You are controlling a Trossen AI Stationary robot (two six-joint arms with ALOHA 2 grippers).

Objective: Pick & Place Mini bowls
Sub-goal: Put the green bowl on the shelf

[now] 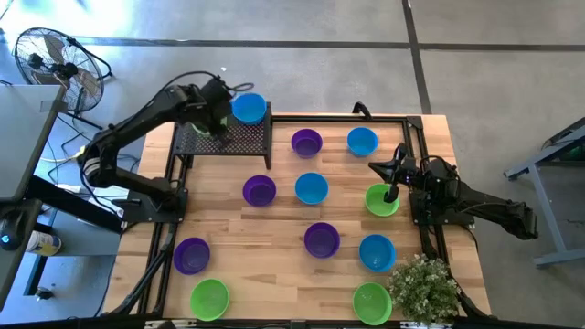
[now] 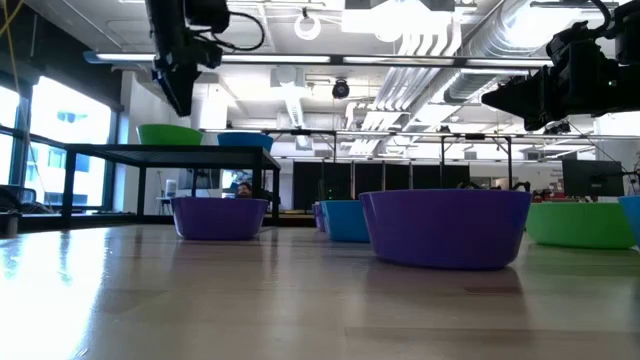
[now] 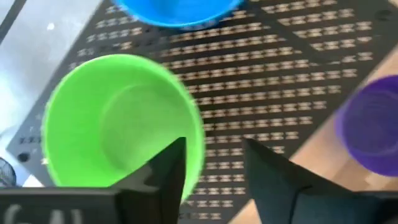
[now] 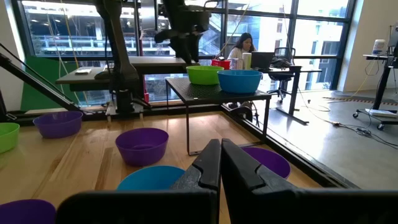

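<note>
The black mesh rack (image 1: pixel 239 139) stands at the table's far left. On it sit a blue mini bowl (image 1: pixel 249 108) and a lime green mini bowl (image 3: pixel 118 118), both on their bases. My left gripper (image 3: pixel 214 168) is open and hovers above the green bowl's rim, clear of it in the low view (image 2: pixel 182 100). My right gripper (image 4: pixel 221 165) is shut and raised over a green bowl (image 1: pixel 381 199) near the table's right edge, touching nothing. Several more purple, blue and green bowls stand upright on the wooden table (image 1: pixel 274 228).
Loose bowls dot the table: purple (image 1: pixel 306 142), blue (image 1: pixel 311 187), purple (image 1: pixel 322 239), purple (image 1: pixel 191 256), green (image 1: pixel 209 299). A potted plant (image 1: pixel 425 288) stands at the near right corner. Black frame rails (image 1: pixel 416 137) run along the table's edges. A person sits at a desk beyond the table (image 4: pixel 241 43).
</note>
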